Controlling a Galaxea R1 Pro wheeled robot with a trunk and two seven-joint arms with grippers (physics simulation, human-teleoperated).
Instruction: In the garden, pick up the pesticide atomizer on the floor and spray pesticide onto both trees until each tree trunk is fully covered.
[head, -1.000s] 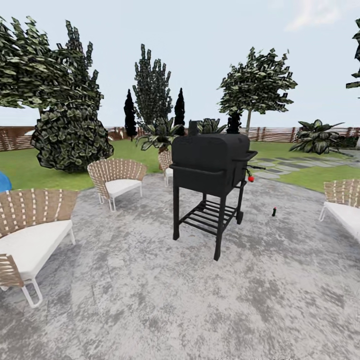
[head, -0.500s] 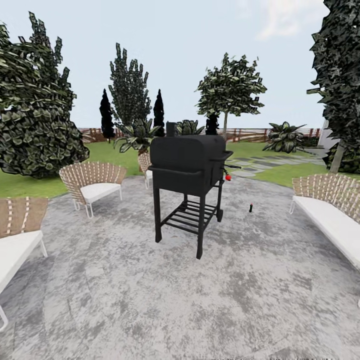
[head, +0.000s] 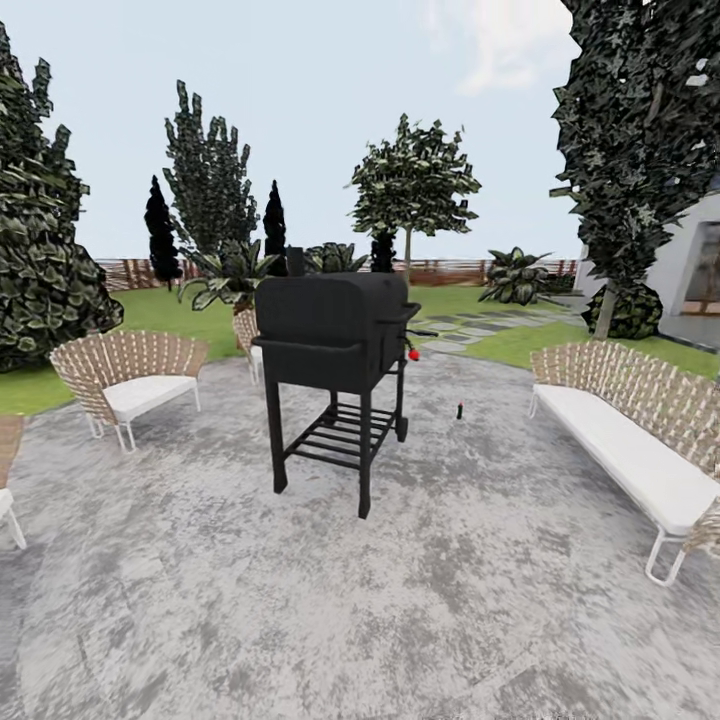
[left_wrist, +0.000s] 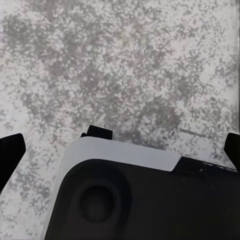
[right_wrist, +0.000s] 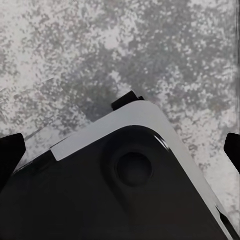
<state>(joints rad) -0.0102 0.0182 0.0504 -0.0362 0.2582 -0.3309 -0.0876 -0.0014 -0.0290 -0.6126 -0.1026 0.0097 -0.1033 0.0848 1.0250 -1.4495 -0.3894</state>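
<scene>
Head view, garden patio: a black box-shaped metal barbecue grill on a four-legged stand (head: 335, 370) occupies the middle of the mottled grey paved floor (head: 400, 600), ringed by a woven tan armchair with a white cushion (head: 125, 375) and a long woven tan bench with a white seat pad (head: 630, 430) along the paving's right edge. Just beyond the grill, toward the paving's far edge, a small dark upright bottle-like object (head: 460, 410) stands alone on the floor; it is probably the pesticide atomizer, though too small to confirm. Farther off, on the green lawn (head: 150, 310) before the brown slatted wooden fence (head: 450, 270), rises one broad-canopied tree with a slim bare grey-brown trunk (head: 408, 255); a second bare trunk (head: 606, 310) leans up into dense foliage at the right, near a white building wall (head: 690, 280).

Wrist views show each arm hanging over the paving, the dark fingertips of the left claw (left_wrist: 120, 147) and the right claw (right_wrist: 120, 147) standing wide apart with nothing between them.

Judged by its size, the atomizer should be light, rigid and easily toppled; a grasp around its body, below the spray head, looks safest.
</scene>
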